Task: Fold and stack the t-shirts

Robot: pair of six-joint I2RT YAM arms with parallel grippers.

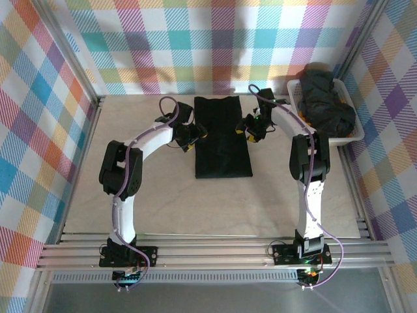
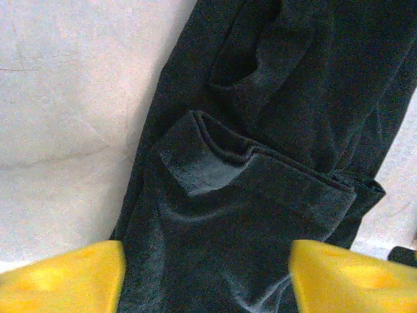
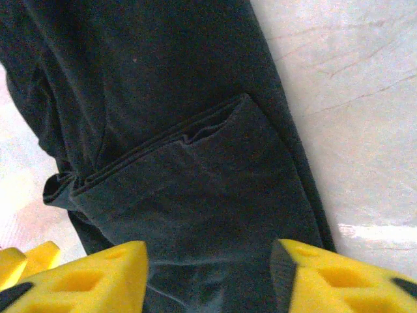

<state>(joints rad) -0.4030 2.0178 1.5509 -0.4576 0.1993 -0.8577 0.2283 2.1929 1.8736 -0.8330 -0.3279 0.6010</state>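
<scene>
one black t-shirt (image 1: 223,140), folded into a long strip, at frame centre between left gripper (image 1: 195,135) and right gripper (image 1: 251,127), both spread apart. handles soft, light, limp; best pinched through all layers at the long edges. spare t-shirts (image 1: 329,101) in white basket (image 1: 345,139), upper right.

Folded t-shirt (image 1: 223,140) on table (image 1: 163,208) between left end effector (image 1: 197,135) and right end effector (image 1: 244,127); t-shirt heap (image 1: 329,101) in basket (image 1: 342,139), far right.

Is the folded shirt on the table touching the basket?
Apart. The top view shows a strip of bare table between the right edge of the shirt and the basket, with the right arm reaching over that gap.
</scene>
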